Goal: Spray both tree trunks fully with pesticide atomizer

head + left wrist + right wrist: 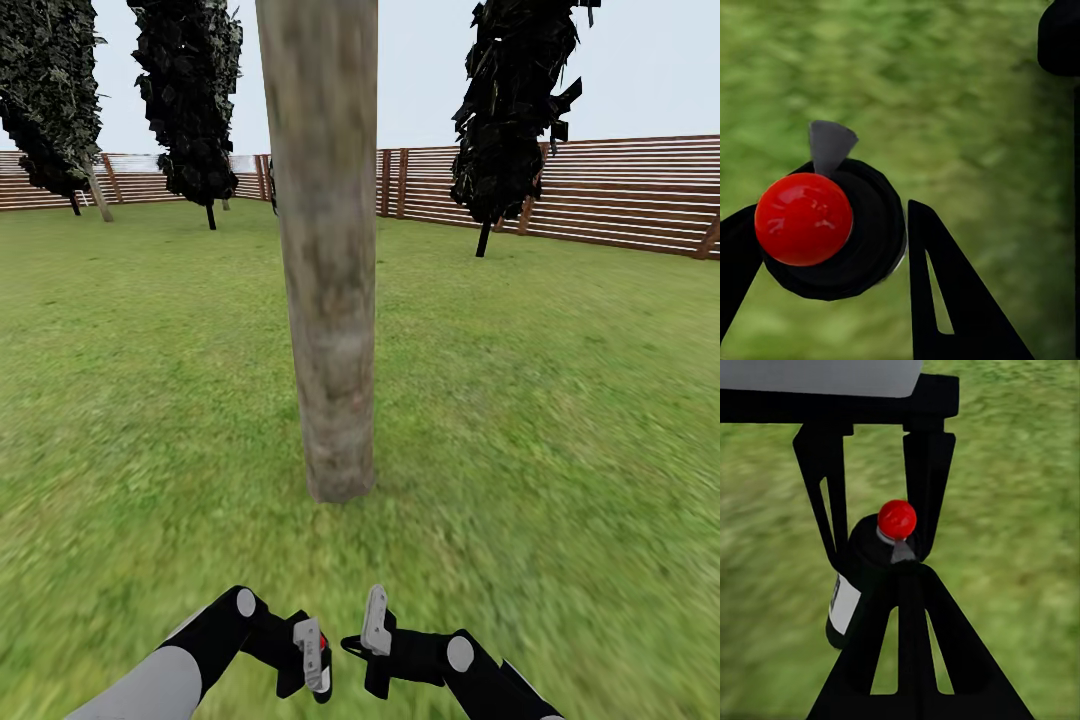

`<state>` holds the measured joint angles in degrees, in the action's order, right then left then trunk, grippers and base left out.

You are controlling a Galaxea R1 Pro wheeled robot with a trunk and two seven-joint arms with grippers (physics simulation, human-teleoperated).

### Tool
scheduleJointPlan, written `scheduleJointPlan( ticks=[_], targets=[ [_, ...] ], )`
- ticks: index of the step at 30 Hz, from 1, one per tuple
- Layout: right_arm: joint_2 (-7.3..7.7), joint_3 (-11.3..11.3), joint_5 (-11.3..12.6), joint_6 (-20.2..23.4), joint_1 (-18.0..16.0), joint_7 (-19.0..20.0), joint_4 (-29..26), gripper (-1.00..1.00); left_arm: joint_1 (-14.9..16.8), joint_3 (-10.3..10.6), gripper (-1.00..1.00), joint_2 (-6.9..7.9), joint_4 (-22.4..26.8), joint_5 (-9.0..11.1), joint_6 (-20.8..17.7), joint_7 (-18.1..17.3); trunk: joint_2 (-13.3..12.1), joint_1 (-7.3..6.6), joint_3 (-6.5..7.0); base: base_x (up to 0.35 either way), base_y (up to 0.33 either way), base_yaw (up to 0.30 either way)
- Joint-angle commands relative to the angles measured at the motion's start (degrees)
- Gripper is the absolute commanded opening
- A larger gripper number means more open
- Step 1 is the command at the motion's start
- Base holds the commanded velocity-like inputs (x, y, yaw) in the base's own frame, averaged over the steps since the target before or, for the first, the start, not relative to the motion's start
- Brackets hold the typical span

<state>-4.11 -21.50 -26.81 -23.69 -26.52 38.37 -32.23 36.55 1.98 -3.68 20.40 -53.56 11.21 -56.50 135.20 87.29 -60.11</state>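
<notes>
A thick, mottled grey-tan tree trunk (325, 250) rises from the lawn straight ahead, a short way beyond both grippers. The pesticide atomizer (832, 232) is a black bottle with a red round top and a grey nozzle. My left gripper (832, 214) is shut on it, one finger on each side. In the head view the left gripper (312, 650) sits low at centre with a bit of the atomizer's red (323, 637) showing. The right gripper (372, 625) hovers just beside it, shut and holding nothing. The right wrist view looks past the right gripper (904, 571) at the held atomizer (870, 562).
Green lawn (560, 420) spreads all around the trunk. Dark cypress-like trees (515, 110) (190, 100) (50, 90) stand further back. A brown slat fence (620, 190) closes the far side. A thin pale leaning trunk (98, 195) shows far back on the left.
</notes>
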Motion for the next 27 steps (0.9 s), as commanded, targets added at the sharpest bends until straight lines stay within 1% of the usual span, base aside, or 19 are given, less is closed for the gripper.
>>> scheduleJointPlan(
  ticks=[1, 5, 7, 10, 18, 27],
  targets=[
    [-0.01, 0.1, -0.5, -0.3, 0.0, -0.1, 0.0, -1.0, 0.0, -0.1, -1.0, -0.01, 0.1, -0.5, 0.6, 0.0, 0.0, -0.01, -0.05, 0.0, 0.0, 0.0],
    [-0.02, 0.1, -0.5, -0.3, 0.0, -0.1, 0.0, -1.0, 0.0, -0.1, -1.0, -0.02, 0.1, -0.4, 0.8, -0.6, 0.0, -0.01, -0.05, 0.0, 0.0, 0.0],
    [-0.02, 0.1, -0.5, -0.3, 0.0, -0.1, 0.0, -1.0, 0.0, -0.1, -1.0, -0.02, 0.1, -0.4, 0.8, -1.8, 0.0, -0.01, -0.05, 0.0, 0.0, 0.0],
    [-0.02, 0.1, -0.5, -0.3, 0.0, -0.1, 0.0, -1.0, 0.0, -0.1, -1.0, -0.27, 0.1, -0.3, 0.8, -2.4, 0.0, -0.01, -0.05, 0.0, 0.0, 0.0],
    [-0.02, 0.1, -0.5, -0.3, 0.0, -0.1, 0.0, -1.0, 0.0, -0.1, -1.0, -1.28, 0.1, -0.1, 0.8, -2.6, 0.0, -0.01, -0.05, 0.0, 0.0, 0.0],
    [-0.02, 0.1, -0.5, -0.3, 0.0, -0.1, -0.1, -1.0, 0.1, -0.1, -1.0, -1.67, 0.5, 0.0, 0.9, -2.6, 0.0, -0.01, -0.05, 0.0, 0.0, 0.0]
  ],
)
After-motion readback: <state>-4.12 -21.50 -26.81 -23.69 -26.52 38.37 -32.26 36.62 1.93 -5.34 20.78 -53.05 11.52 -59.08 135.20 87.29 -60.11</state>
